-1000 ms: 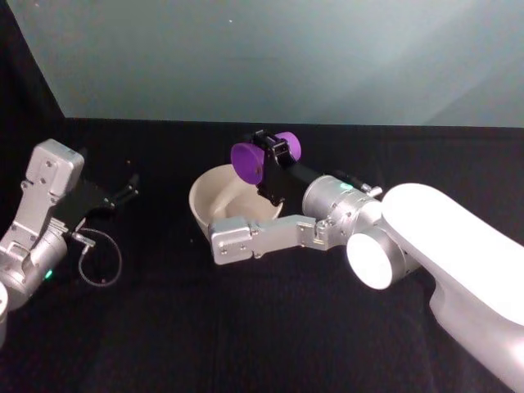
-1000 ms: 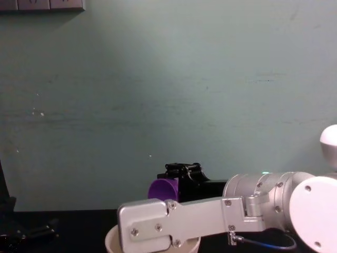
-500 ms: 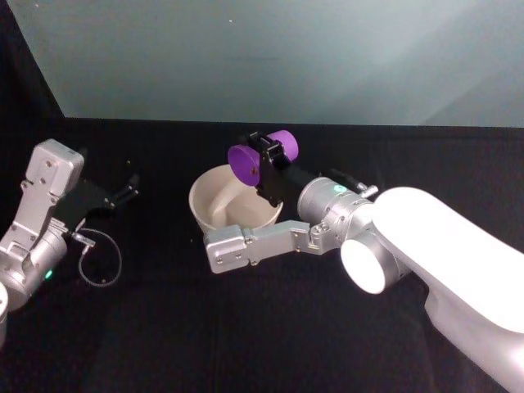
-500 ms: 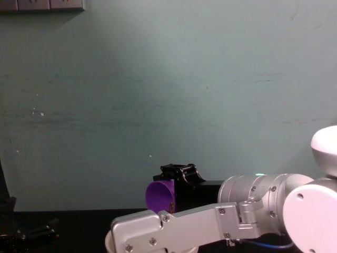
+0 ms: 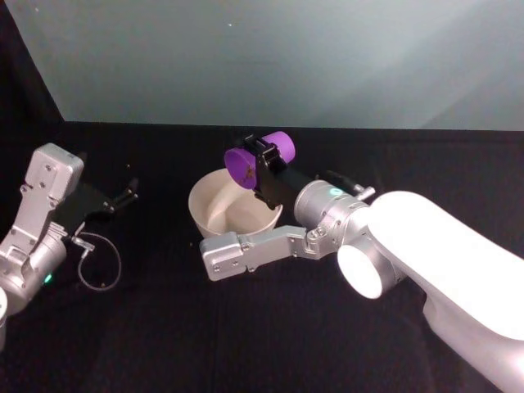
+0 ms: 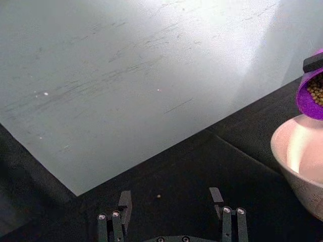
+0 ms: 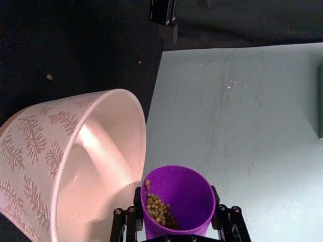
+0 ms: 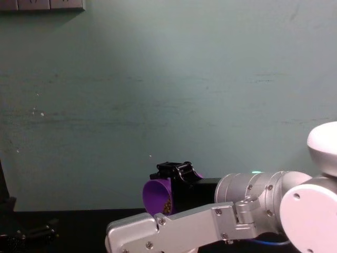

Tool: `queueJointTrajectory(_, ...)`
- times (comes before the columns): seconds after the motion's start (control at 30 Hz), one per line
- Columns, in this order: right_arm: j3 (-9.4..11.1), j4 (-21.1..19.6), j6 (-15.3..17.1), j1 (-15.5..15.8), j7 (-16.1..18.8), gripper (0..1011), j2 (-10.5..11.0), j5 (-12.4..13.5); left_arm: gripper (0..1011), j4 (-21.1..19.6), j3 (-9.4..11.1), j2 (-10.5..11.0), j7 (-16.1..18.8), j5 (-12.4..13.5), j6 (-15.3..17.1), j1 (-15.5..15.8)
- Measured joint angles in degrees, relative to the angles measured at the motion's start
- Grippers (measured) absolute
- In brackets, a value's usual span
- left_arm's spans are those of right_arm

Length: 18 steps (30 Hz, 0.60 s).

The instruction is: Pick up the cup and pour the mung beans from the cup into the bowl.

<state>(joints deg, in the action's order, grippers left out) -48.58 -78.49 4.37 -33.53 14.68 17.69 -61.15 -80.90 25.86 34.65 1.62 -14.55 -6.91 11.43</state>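
We see the cup [image 5: 260, 157] just above the middle of the head picture. It lies tipped on its side, with the open mouth turned to the left of the frame. The beans [image 7: 159, 209] are gathered on the low side of its inner wall, near the lip. The right claw [image 5: 255, 160] is clamped on the cup, one black finger on each side of it, and its arm comes in from the lower right of the frame.

The bowl [image 5: 199, 195] stands directly below the cup, at the middle of the picture, on the black table [image 5: 270, 327]. The wrist picture shows a pale leaf pattern on its outer wall. The lip of the cup hangs over the far rim of the bowl. They look very close, but we cannot tell if they touch.

Two loose beans lie on the table. The left claw [image 5: 127, 190] is at the left of the frame, well apart from the bowl, with its fingers apart and nothing between them.
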Motion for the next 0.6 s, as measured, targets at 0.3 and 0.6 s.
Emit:
queueJointTrajectory(0.3, -0.2, -0.4, 0.4, 0.0, 0.4, 734, 0.2, -0.9, 1000, 0.0, 0.0, 0.0, 0.0, 0.0, 0.0, 0.0)
queueJointTrajectory(0.6, -0.4, -0.6, 0.6, 0.0, 0.9, 735, 0.2, -1.3, 1000, 0.0, 0.0, 0.0, 0.0, 0.0, 0.0, 0.0)
